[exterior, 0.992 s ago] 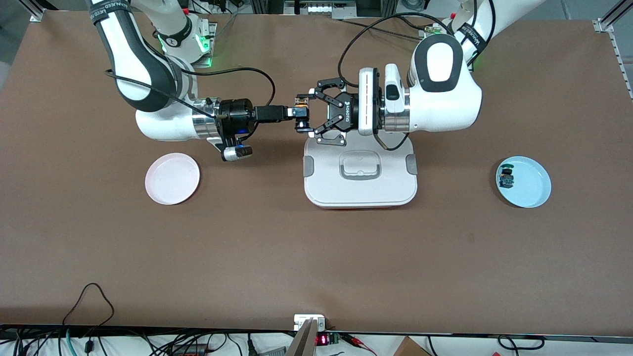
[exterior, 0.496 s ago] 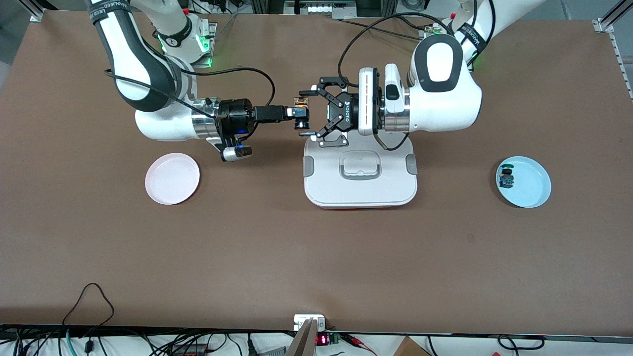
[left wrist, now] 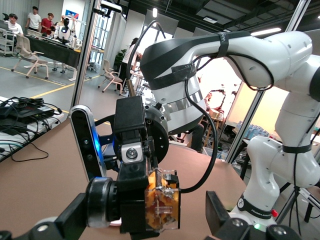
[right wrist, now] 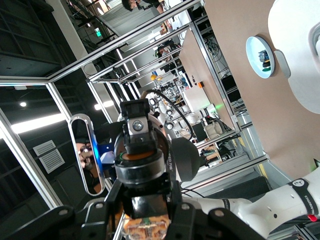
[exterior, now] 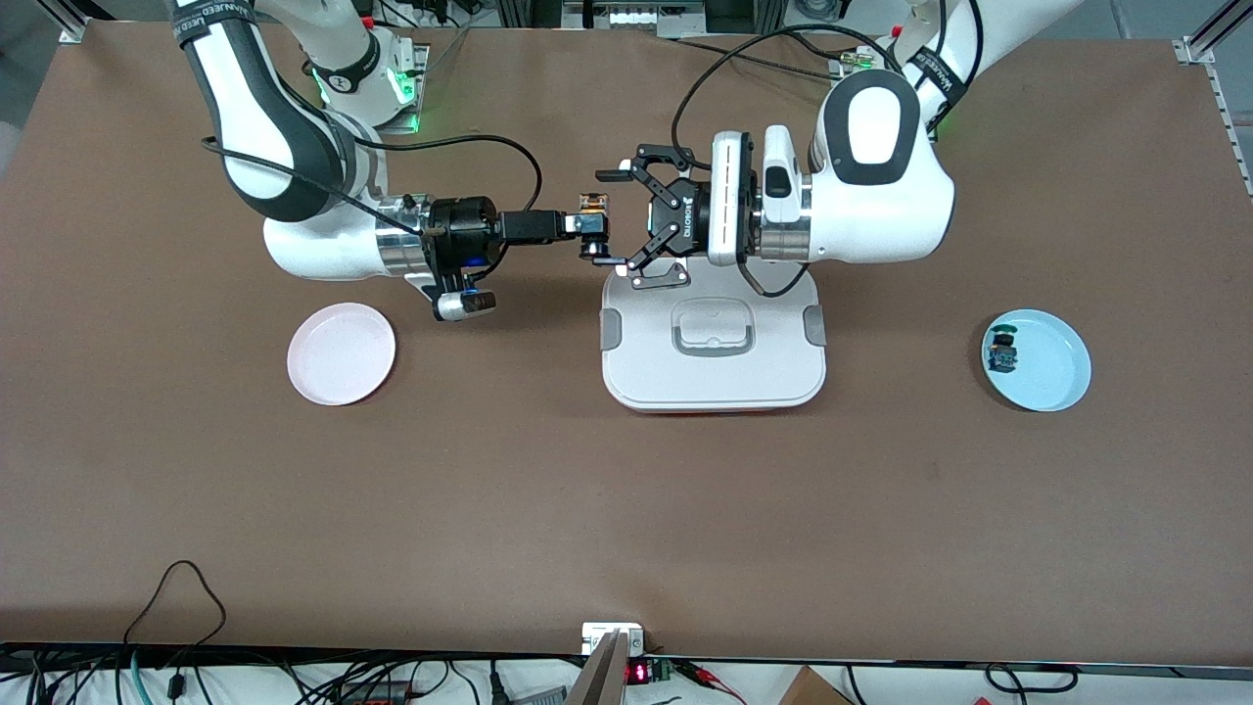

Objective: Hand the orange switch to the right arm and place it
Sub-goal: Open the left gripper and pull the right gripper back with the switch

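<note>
The orange switch (exterior: 593,206) is up in the air, gripped by my right gripper (exterior: 589,227), which is shut on it over the table beside the white box. In the left wrist view the switch (left wrist: 163,200) shows as a clear orange block on the slim black fingers. In the right wrist view it (right wrist: 145,227) sits low between that gripper's fingers (right wrist: 192,220). My left gripper (exterior: 615,219) faces it. Its jaws are spread wide, one on each side of the switch, and do not touch it. Its own fingertips (left wrist: 216,212) frame the switch.
A white lidded box (exterior: 713,377) with a handle lies under the left gripper. A pink plate (exterior: 342,353) lies toward the right arm's end. A light blue plate (exterior: 1052,377) toward the left arm's end holds a small blue-and-green switch (exterior: 1001,351).
My left gripper has opened off the switch and drawn back a little toward its own end. The right gripper keeps hold of the switch and has stayed almost still.
</note>
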Robot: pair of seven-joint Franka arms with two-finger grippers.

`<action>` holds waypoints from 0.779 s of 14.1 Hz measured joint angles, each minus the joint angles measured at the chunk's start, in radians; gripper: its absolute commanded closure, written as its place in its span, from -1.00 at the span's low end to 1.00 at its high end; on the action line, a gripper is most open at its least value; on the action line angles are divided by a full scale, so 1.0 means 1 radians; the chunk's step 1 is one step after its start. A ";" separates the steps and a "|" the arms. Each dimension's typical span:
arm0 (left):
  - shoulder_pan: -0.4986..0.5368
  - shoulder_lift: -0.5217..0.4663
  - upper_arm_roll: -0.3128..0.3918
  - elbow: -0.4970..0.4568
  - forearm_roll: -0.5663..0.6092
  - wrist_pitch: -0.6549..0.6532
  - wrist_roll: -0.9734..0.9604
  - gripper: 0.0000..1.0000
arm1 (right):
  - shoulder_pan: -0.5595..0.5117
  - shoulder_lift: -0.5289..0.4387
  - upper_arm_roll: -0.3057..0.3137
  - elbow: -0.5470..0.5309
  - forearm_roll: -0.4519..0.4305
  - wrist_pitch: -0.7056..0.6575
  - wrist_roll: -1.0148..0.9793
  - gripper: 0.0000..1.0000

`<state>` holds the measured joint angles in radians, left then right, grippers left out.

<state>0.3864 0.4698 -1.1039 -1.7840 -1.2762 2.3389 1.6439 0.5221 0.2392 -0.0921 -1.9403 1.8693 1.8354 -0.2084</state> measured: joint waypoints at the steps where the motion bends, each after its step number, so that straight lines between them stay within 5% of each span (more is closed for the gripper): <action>1: 0.012 0.000 0.001 0.000 0.000 -0.024 0.000 -1.00 | -0.001 0.000 -0.001 0.000 -0.015 0.001 0.000 1.00; 6: 0.049 0.000 0.004 0.002 0.000 -0.101 0.000 -1.00 | -0.033 0.001 -0.016 -0.009 -0.133 0.005 0.000 1.00; 11: 0.057 0.000 0.004 0.003 0.000 -0.116 0.000 -1.00 | -0.114 -0.002 -0.035 -0.008 -0.451 -0.013 -0.001 1.00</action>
<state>0.4436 0.4698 -1.0997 -1.7814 -1.2759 2.2226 1.6440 0.4076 0.2368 -0.1273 -1.9484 1.4181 1.8225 -0.2094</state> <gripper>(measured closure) 0.000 0.595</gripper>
